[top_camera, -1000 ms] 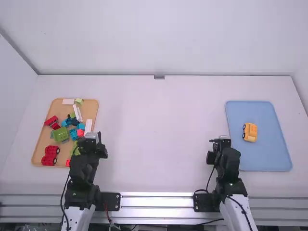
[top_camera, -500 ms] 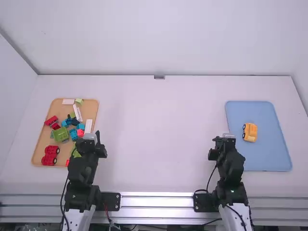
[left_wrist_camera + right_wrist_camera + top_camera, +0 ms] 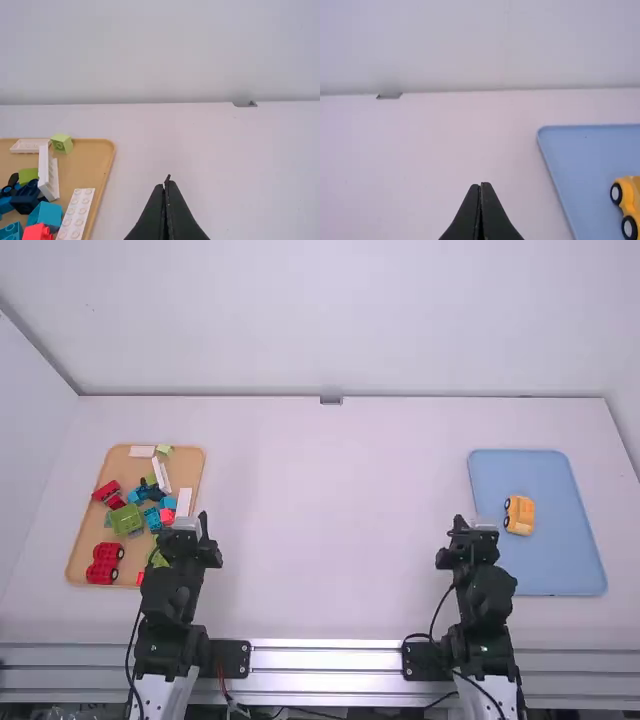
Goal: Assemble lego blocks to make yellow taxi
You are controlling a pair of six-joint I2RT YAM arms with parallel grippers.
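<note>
Yellow taxi point(image 3: 521, 515) on blue tray point(image 3: 550, 565), lengthwise away from arm bases, wheels point(image 3: 616, 193) leftward, left tool point(image 3: 188, 533) and right tool point(image 3: 482, 533) pinched narrow.

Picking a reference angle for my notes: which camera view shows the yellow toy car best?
The high view: the whole yellow toy car is visible. The right wrist view shows it larger, but cut off by the picture's edge.

A plain white back wall point(image 3: 330, 320) rose at twelve o'clock beyond the smooth white tabletop point(image 3: 330, 530), with white side panels at ten point(image 3: 25, 420) and two o'clock point(image 3: 628, 410). A small grey bracket point(image 3: 331, 400) sat at twelve on the far edge; ridged metal rails point(image 3: 325, 665) ran across six o'clock. Soft, even light lay over everything.
</note>
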